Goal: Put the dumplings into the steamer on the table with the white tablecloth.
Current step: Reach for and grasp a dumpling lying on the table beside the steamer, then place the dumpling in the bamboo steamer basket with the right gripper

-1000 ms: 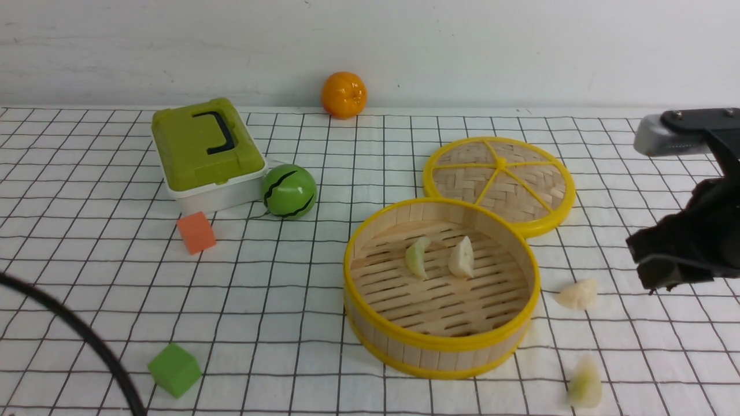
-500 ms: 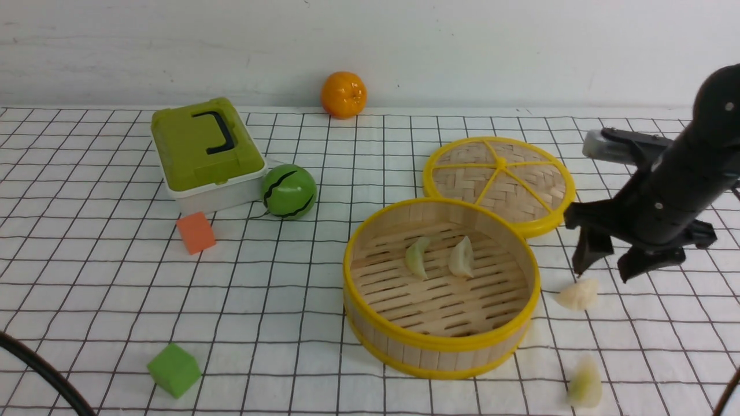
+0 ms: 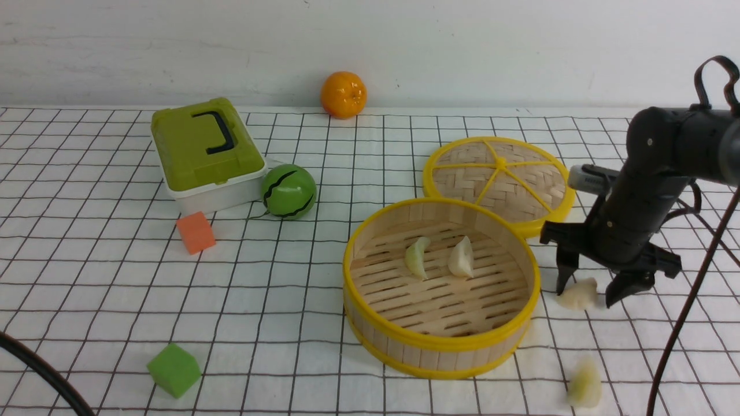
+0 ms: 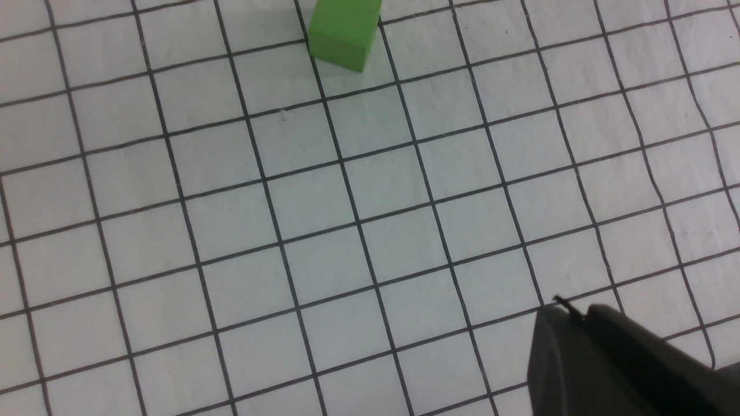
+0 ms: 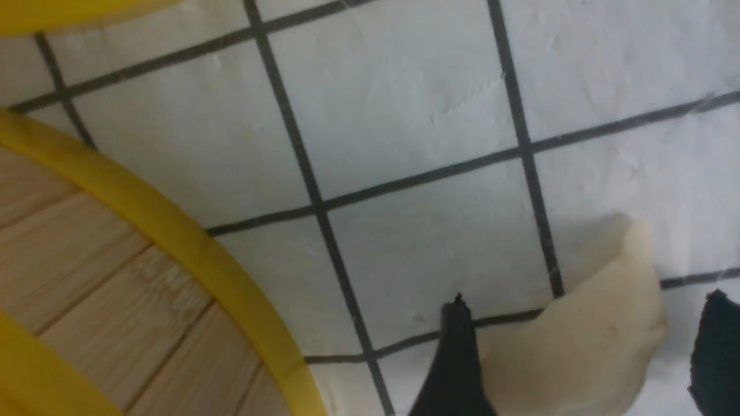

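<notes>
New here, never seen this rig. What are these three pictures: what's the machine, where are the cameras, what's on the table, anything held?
A robot with two arms, each ending in a pincer gripper. The wide picture looks forward from between the arms; the other two come from wrist cameras. On the checked tablecloth sit a steamer holding two dumplings, its lid, a green box, a toy melon, an orange, an orange cube and a green cube. The right gripper is open, fingers either side of a third dumpling beside the steamer; nothing is held. A fourth dumpling lies nearer the camera. The left wrist view shows the tablecloth, the green cube and part of the left gripper; open or shut, unclear.
</notes>
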